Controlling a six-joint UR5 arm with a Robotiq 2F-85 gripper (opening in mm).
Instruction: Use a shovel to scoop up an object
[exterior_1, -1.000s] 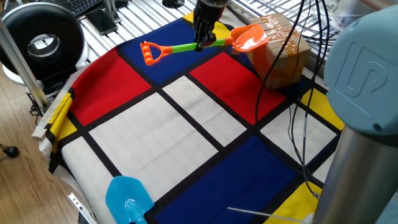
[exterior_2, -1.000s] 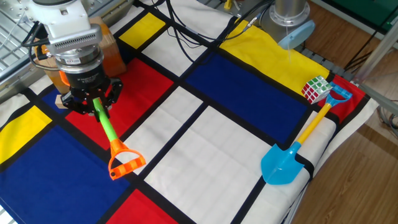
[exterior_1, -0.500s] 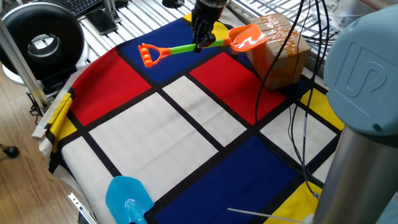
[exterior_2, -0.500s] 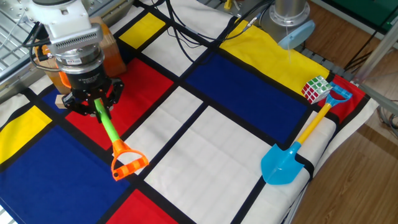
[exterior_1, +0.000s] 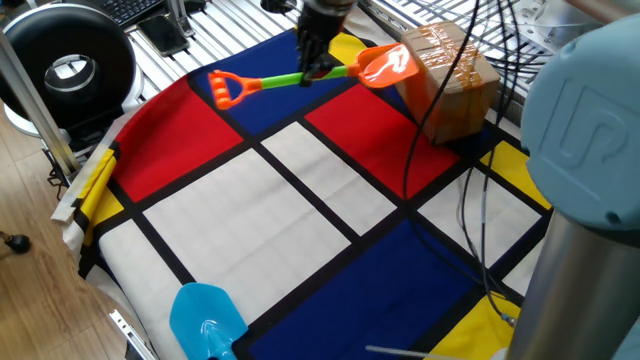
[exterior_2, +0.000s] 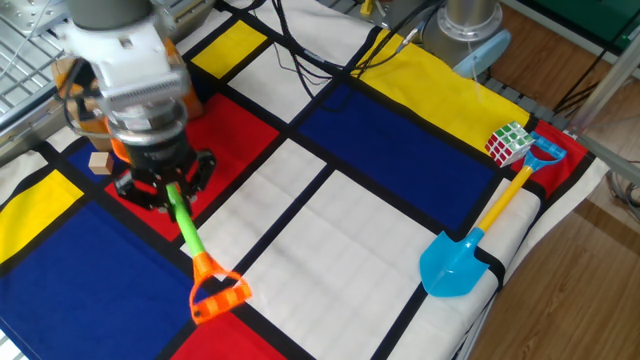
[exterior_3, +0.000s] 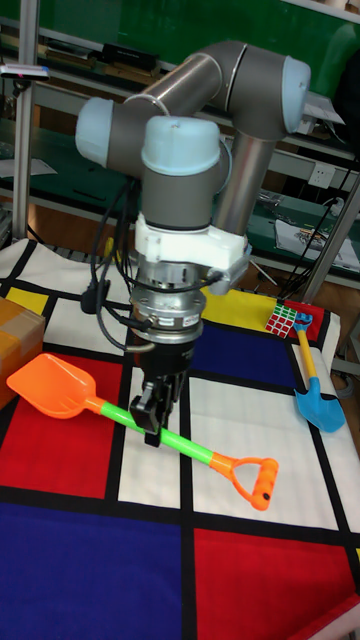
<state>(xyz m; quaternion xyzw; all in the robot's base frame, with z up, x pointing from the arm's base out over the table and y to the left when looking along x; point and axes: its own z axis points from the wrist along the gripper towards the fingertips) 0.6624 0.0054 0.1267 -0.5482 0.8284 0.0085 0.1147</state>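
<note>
My gripper (exterior_3: 155, 418) is shut on the thin green shaft of the shovel (exterior_3: 188, 446), near its middle. The shovel is held almost level above the cloth. Its orange blade (exterior_3: 50, 388) points toward the brown box and looks empty. The orange end loop (exterior_3: 256, 481) sticks out the other way. The same shovel (exterior_1: 275, 80) shows under the gripper (exterior_1: 315, 68) in one fixed view. The object (exterior_2: 98, 162), a tiny tan cube, lies on the cloth just left of the gripper (exterior_2: 172, 192) in the other fixed view. The wrist there hides the blade.
A big brown tape-wrapped box (exterior_1: 450, 78) stands just beyond the blade. A light blue shovel (exterior_2: 460, 262) and a Rubik's cube (exterior_2: 508, 143) lie at the far side of the checked cloth (exterior_1: 300, 210). Black cables (exterior_1: 470, 200) trail across the cloth near the arm's base.
The gripper has carried the shovel back along its length, away from the box, so the end loop reaches farther out. The tan cube now shows clear of the wrist and has not moved.
</note>
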